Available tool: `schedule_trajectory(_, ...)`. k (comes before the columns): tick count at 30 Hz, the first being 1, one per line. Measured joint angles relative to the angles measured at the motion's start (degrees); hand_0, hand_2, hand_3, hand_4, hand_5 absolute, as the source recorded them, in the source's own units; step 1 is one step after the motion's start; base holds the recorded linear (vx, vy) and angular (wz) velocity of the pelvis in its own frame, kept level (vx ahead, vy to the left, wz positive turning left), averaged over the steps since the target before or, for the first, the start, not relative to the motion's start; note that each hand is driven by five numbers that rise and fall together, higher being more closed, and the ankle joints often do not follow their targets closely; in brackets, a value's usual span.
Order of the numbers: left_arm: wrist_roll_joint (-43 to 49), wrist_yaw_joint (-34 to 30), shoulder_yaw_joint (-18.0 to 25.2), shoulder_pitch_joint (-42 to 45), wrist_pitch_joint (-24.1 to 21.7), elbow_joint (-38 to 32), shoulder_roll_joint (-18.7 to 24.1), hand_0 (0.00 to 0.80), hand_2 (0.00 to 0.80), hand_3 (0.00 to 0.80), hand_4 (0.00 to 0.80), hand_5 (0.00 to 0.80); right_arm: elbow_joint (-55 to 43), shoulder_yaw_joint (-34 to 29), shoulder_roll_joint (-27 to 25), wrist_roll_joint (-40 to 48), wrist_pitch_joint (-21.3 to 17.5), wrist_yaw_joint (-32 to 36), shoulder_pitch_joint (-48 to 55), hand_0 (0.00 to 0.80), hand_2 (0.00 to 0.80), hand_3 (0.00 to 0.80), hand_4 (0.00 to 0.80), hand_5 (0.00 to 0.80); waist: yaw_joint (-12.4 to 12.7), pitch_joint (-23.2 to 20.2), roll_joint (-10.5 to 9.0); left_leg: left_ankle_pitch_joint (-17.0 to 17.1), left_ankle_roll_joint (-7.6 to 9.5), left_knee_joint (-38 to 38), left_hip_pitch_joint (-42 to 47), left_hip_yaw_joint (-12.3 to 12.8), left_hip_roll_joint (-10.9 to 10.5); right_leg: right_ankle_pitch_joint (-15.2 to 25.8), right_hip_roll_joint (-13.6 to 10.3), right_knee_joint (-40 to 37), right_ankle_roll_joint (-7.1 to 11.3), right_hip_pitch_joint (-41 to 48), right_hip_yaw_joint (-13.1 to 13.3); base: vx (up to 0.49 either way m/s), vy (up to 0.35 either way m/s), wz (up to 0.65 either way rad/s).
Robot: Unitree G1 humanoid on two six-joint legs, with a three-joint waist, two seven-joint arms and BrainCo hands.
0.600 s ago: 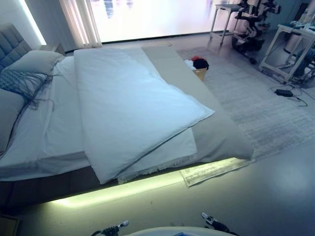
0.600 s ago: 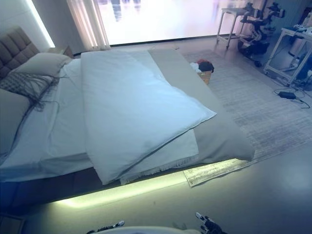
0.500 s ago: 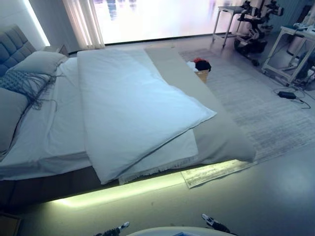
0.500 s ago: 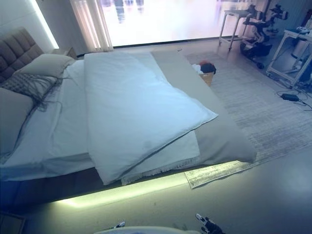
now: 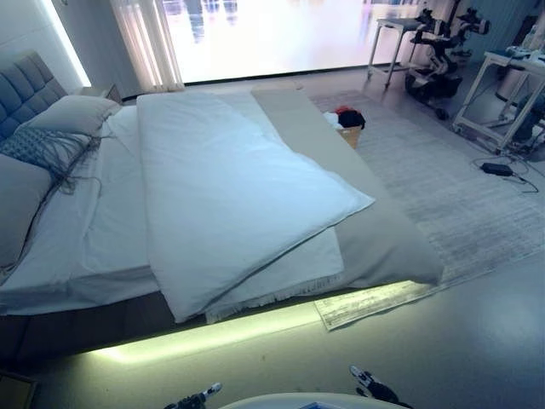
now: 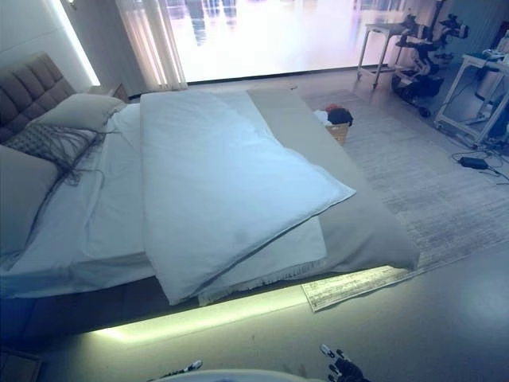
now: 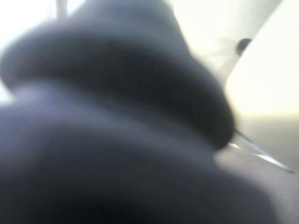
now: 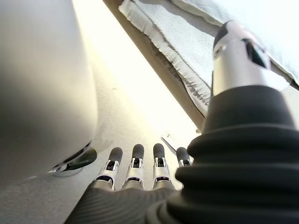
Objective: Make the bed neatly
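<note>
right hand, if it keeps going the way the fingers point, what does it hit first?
Probably the lit strip of floor in front of the bed, then the fringed blanket edge. Right hand fingers are straight and nothing nearer shows, though depth is unclear.

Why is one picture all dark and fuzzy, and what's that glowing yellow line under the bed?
Left wrist view: the left hand has its dark ribbed cover right against the lens, out of focus, blocking nearly everything. Eye views: a light strip under the bed glows yellow-green onto the floor, and the window is washed out white. Right wrist view: sharp, the right hand showing straight fingers.

Both low: right robot hand fingers straight, left robot hand barely showing.
</note>
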Motion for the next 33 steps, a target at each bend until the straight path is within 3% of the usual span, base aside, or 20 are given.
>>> schedule_trajectory(5,-13.11,-3.06,2.98,0.17,-4.85,-0.37,-1.09,0.0,0.0,0.0,0.0,0.0,-0.02,-0.24,0.29,-1.41,-1.01,-1.79,-0.03,0.0,0.0,0.0,0.0,0.0,0.14,0.0,-0.01,-0.01,-0.01,0.0,-0.03,-0.01,0.05,-0.05,0.05,0.01,0.06,0.01,0.0,0.007,-0.022,0.0)
schedule_trajectory(8,-21.71,-7.5,6.4,0.44,-4.93,-0.43,-1.93,0.0,0.0,0.0,0.0,0.0,-0.02,-0.26,0.3,-1.63,-1.03,-1.89,-0.02,0.0,0.0,0.0,0.0,0.0,0.19,0.01,-0.08,-0.01,-0.02,0.0,-0.09,-0.12,0.1,-0.08,0.08,-0.01,0.05,0.03,-0.14,0.029,-0.048,0.02)
schedule_trajectory(13,-27.63,-8.77,8.19,1.31,-5.99,-0.4,-2.35,0.0,0.0,0.0,0.0,0.0,0.02,-0.29,0.36,-1.72,-1.07,-1.92,-0.01,0.0,0.0,0.0,0.0,0.0,0.21,0.1,-0.25,0.0,-0.03,0.06,-0.21,-0.56,0.15,-0.27,0.13,-0.02,0.05,0.17,-0.8,0.034,-0.057,0.05)
schedule_trajectory(21,-34.31,-8.07,11.37,1.3,-12.66,-0.43,-2.51,0.0,0.0,0.0,0.0,0.0,0.03,-0.31,0.57,-1.68,-1.81,-1.6,-0.07,0.0,0.0,0.0,0.0,0.0,0.26,0.36,-0.38,0.23,-0.37,1.12,-0.89,-1.22,0.16,-0.52,0.23,0.23,0.03,0.17,-1.09,0.01,-0.076,0.04)
schedule_trajectory(23,-36.56,-8.43,13.62,0.39,-13.97,-0.28,-2.29,0.0,0.0,0.0,0.0,0.0,0.02,-0.29,1.1,-1.67,-1.79,-1.24,-0.61,0.0,0.0,0.0,0.0,0.0,0.64,2.04,-1.33,-0.15,-1.1,7.18,-3.62,-1.68,-0.12,-1.31,-0.4,1.19,-0.19,-0.12,-1.5,-0.058,-0.037,0.18)
schedule_trajectory(24,-37.29,-8.71,15.05,-1.24,-15.1,-0.29,-2.05,0.0,0.0,0.0,0.0,0.0,0.28,-0.25,1.67,-1.67,-1.76,-1.08,-1.2,0.0,0.0,0.0,0.0,0.0,1.55,3.57,-3.09,-0.14,-1.32,13.34,-7.11,-1.99,-0.73,-1.74,-1.15,1.95,-0.88,-0.57,-1.2,0.0,0.049,0.28)
schedule_trajectory(26,-38.16,-9.78,15.88,-3.67,-15.33,-0.33,-2.12,0.0,0.0,0.0,0.0,0.0,0.68,-0.25,1.48,-1.72,-1.75,-1.25,-2.54,0.0,0.0,0.0,0.0,0.0,3.12,6.85,-3.89,0.62,-2.57,23.28,-12.4,-1.42,-0.62,-1.41,-1.9,2.06,-2.06,-0.4,-0.85,0.095,0.15,0.15)
schedule_trajectory(27,-38.73,-10.46,15.91,-3.57,-15.01,-0.29,-2.31,0.0,0.0,0.0,0.0,0.0,0.67,-0.28,1.1,-1.72,-1.76,-1.51,-2.99,0.0,0.0,0.0,0.0,0.0,3.12,7.53,-4.01,0.92,-3.36,25.14,-14.29,-0.67,0.17,-1.19,-1.91,2.0,-2.46,0.03,-1.15,0.181,0.202,0.15)
schedule_trajectory(29,-38.78,-11.04,15.95,-3.16,-14.41,-0.25,-2.71,0.0,0.0,0.0,0.0,0.0,0.71,-0.88,0.02,-1.7,-1.79,-1.96,-3.32,0.0,0.0,0.0,0.0,0.0,2.98,8.43,-2.93,0.85,-3.34,20.46,-14.21,3.97,2.45,-1.2,-1.76,2.05,-2.65,-0.33,-2.7,0.273,0.205,0.21)
schedule_trajectory(30,-38.75,-11.41,16.34,-3.17,-14.21,-0.21,-2.73,0.0,0.0,0.0,0.0,0.0,0.86,-1.47,-0.31,-1.71,-1.78,-2.0,-3.41,0.0,0.0,0.0,0.0,0.0,3.06,8.6,-2.69,1.14,-3.71,16.5,-14.42,4.92,3.53,-1.22,-1.7,1.86,-2.68,-0.52,-2.71,0.325,0.196,0.17)
schedule_trajectory(33,-38.73,-11.84,16.43,-3.36,-13.5,0.57,-3.08,0.0,0.0,0.0,0.0,0.0,2.03,-3.85,-0.64,-1.73,-1.78,-2.05,-3.47,0.0,0.0,0.0,0.0,0.0,3.13,9.21,-2.66,3.29,-4.72,3.2,-12.64,3.96,7.3,-1.21,-1.11,0.78,-2.69,0.33,-0.96,0.317,0.201,0.15)
